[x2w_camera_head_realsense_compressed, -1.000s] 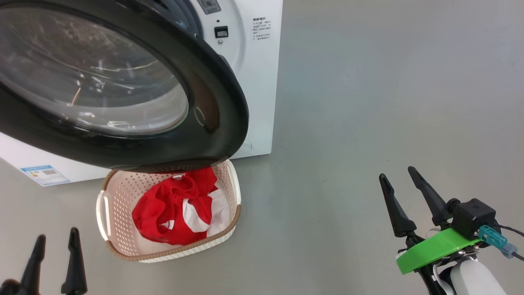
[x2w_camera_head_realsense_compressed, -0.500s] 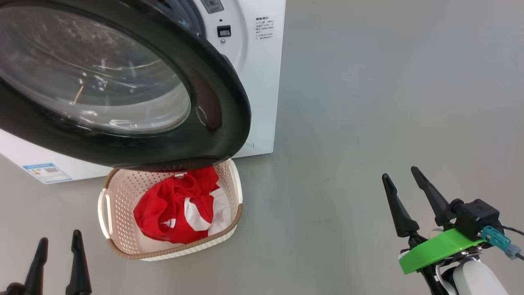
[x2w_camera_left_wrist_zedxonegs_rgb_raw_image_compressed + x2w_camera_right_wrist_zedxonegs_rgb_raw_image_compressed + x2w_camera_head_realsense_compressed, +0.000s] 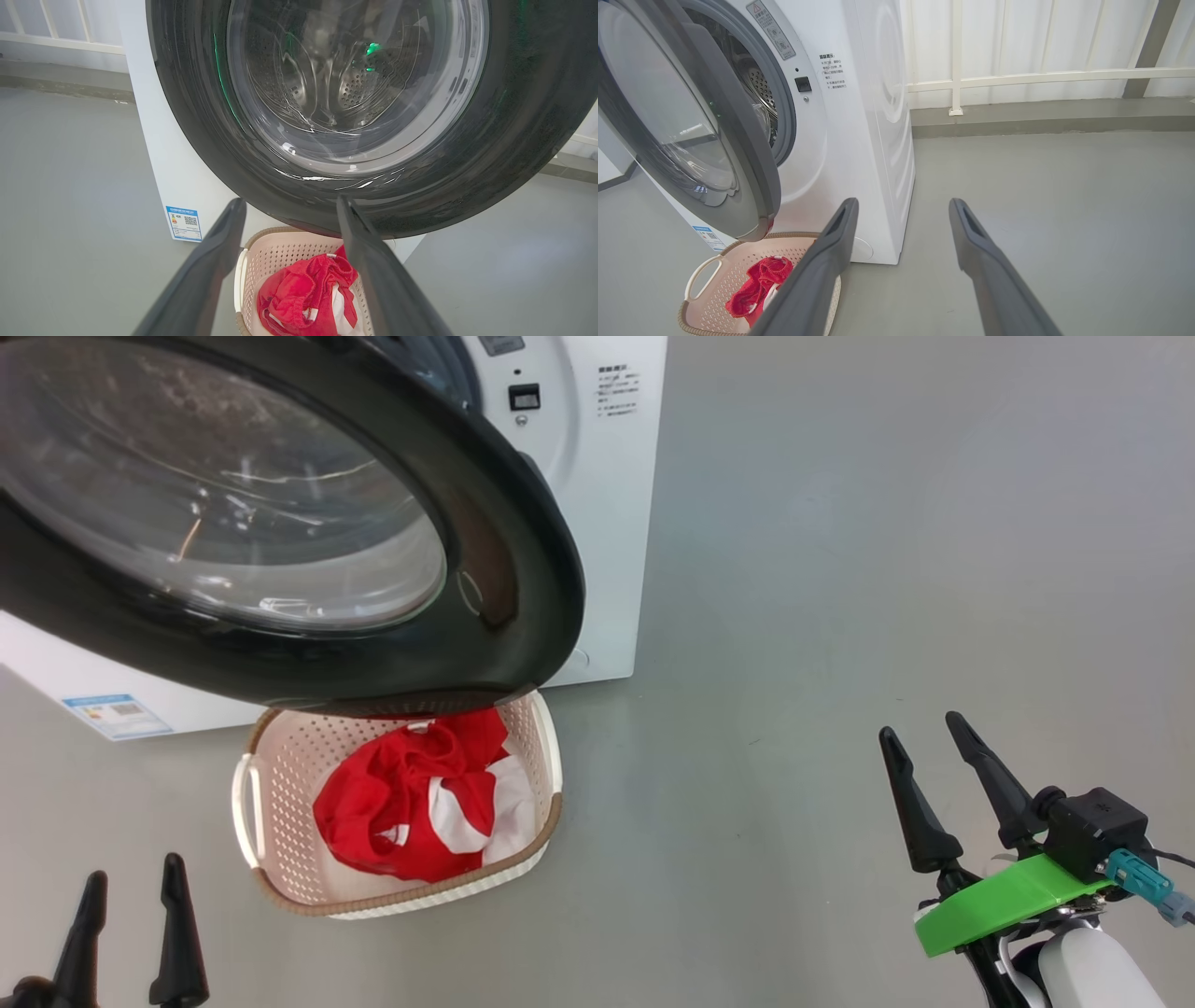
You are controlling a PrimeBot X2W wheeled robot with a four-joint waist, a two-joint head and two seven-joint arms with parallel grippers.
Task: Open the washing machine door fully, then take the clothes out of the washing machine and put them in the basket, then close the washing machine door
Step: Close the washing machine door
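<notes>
The washing machine door (image 3: 504, 569), black-rimmed with a clear glass bowl, stands partly swung out over the basket (image 3: 546, 821). Red and white clothes (image 3: 411, 803) lie heaped in that cream basket on the floor before the white washing machine (image 3: 607, 523). My left gripper (image 3: 131, 882) is open and empty at the lower left, near the basket's left side. In the left wrist view the door (image 3: 514, 140) looms just beyond my open left gripper (image 3: 289, 203), the clothes (image 3: 299, 298) below. My right gripper (image 3: 924, 728) is open and empty, far right of the basket. The right wrist view shows the door (image 3: 752, 154), the steel drum (image 3: 759, 91) and the basket (image 3: 698, 275).
Bare grey floor (image 3: 887, 523) spreads to the right of the machine. A white railing (image 3: 1017, 77) and a low kerb run behind it. A blue label (image 3: 117, 714) sits low on the machine's front.
The whole head view has shifted slightly right and up, so the camera moved. Both grippers stay open and empty; door, basket and clothes look unchanged.
</notes>
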